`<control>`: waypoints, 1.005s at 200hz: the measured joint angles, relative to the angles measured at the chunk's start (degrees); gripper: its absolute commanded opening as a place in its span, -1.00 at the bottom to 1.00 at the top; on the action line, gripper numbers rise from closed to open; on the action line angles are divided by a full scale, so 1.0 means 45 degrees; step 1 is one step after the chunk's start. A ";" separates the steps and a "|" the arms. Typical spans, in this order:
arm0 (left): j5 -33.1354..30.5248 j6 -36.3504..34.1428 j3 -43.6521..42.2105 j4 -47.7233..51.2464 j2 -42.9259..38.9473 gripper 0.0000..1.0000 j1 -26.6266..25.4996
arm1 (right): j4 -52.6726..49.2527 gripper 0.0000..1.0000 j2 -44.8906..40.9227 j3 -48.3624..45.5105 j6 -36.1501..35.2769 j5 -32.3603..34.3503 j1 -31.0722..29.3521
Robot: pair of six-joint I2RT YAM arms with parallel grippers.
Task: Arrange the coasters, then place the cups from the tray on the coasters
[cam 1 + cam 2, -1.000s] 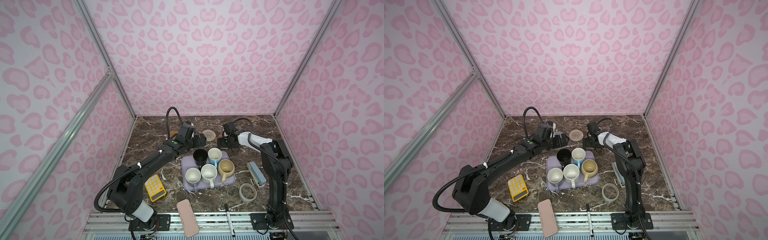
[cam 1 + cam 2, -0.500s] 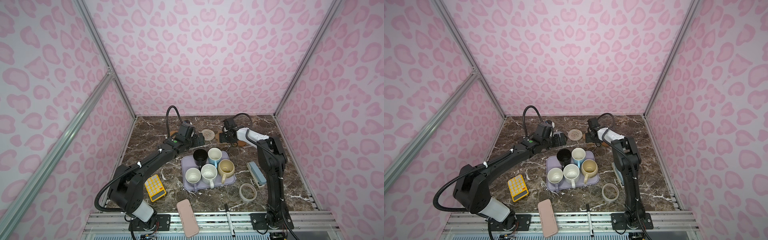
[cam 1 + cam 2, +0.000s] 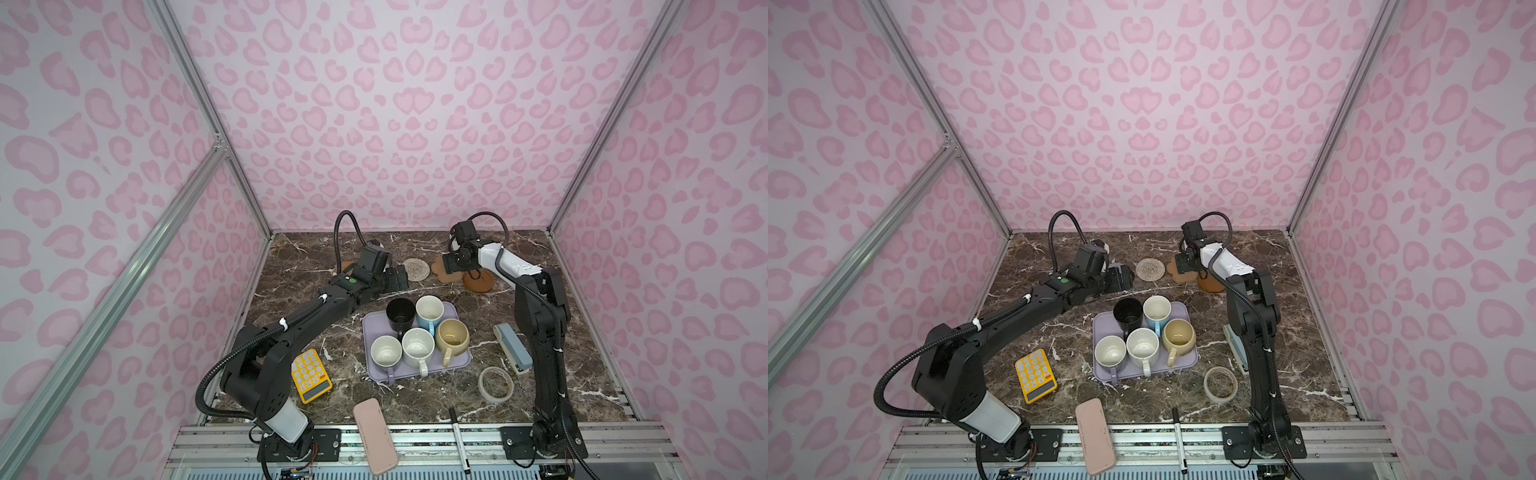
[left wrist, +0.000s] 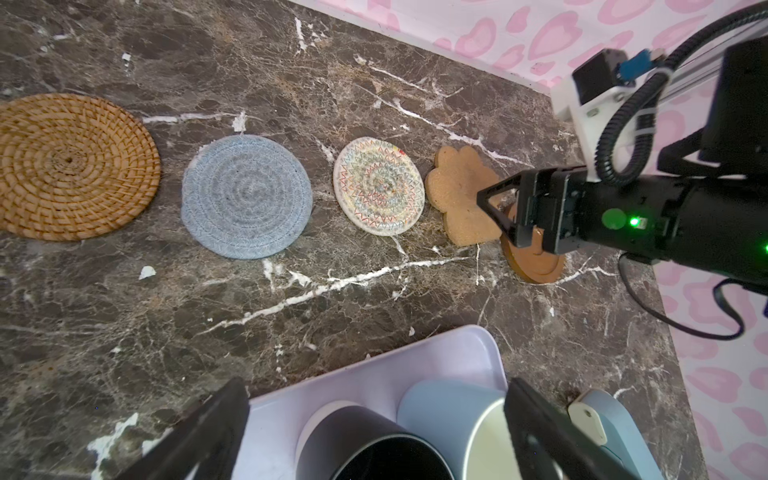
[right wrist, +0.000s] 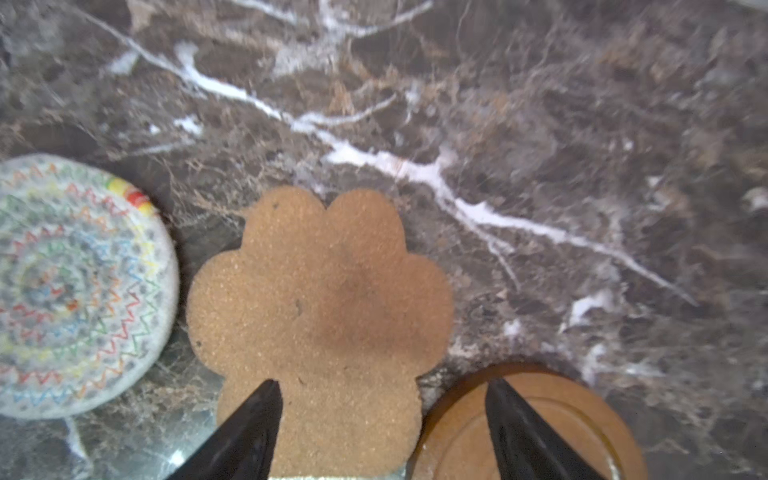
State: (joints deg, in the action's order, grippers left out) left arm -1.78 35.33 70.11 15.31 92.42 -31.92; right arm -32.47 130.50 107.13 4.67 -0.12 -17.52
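The right gripper [image 5: 382, 384], jaws spread and empty, hangs low with one finger over the paw coaster [image 5: 320, 286] and the other over the brown disc [image 5: 540, 424]. These two touch at the right end of the far row; the left gripper [image 4: 376, 388], also spread wide, waits over the far edge of the tray [image 3: 371, 332], which holds all five cups [image 3: 418, 348]. Coaster arrangement appears to be in hand, and the next move calls for parting paw and disc; since one second ago the right gripper has shifted toward the far wall, uncovering both.
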 measured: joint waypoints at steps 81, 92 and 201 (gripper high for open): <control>-0.0083 0.0005 0.0432 0.0024 0.0087 0.97 -0.0005 | 0.0301 0.56 0.0204 -0.0437 0.0160 -0.0389 -0.0330; -0.0073 0.0005 0.0432 0.0053 0.0117 0.97 -0.0005 | 0.0282 0.54 0.0311 -0.0588 0.0170 -0.0340 -0.0330; 0.0107 0.0010 0.0155 -0.0010 0.0053 0.96 -0.0141 | 0.0899 0.40 -0.0510 -0.2142 0.1549 -0.0199 -0.0588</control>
State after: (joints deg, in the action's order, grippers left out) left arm -1.30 35.38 70.81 15.27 92.66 -32.56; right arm -28.42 128.20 97.49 11.64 -1.02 -20.16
